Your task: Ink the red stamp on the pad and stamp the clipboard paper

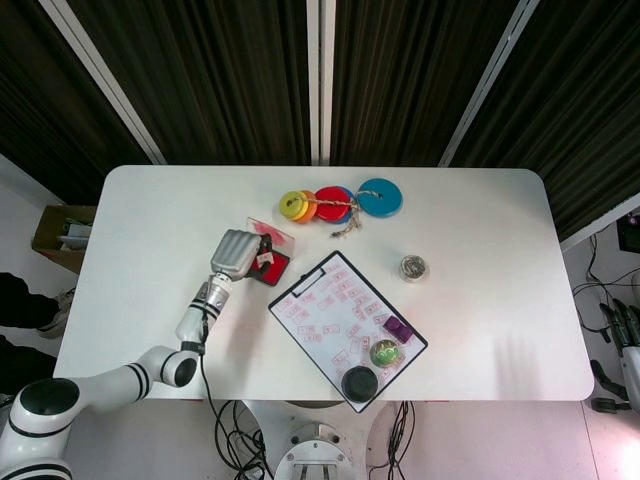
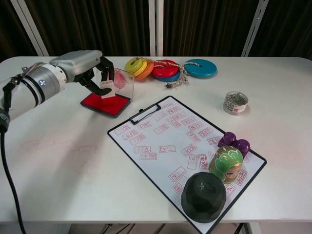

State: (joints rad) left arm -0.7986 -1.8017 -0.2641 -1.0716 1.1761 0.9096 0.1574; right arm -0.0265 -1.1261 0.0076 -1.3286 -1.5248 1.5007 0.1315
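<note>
My left hand [image 2: 85, 66] [image 1: 235, 253] pinches the small pale stamp [image 2: 106, 87] [image 1: 264, 258] and holds it just above the red ink pad [image 2: 105, 104] [image 1: 275, 270]. The pad's clear lid [image 2: 123, 79] stands upright behind it, smeared with red ink. The clipboard [image 2: 161, 141] [image 1: 325, 315] lies to the right of the pad, its paper covered with several red stamp marks. My right hand [image 1: 626, 330] hangs off the table's right side with its fingers apart and nothing in them.
On the clipboard's near corner sit a black dome [image 2: 203, 196], a green-gold ball [image 2: 225, 163] and a purple piece [image 2: 235, 142]. Coloured discs on a cord [image 2: 165, 68] lie at the back. A tin of clips [image 2: 235, 102] stands at the right.
</note>
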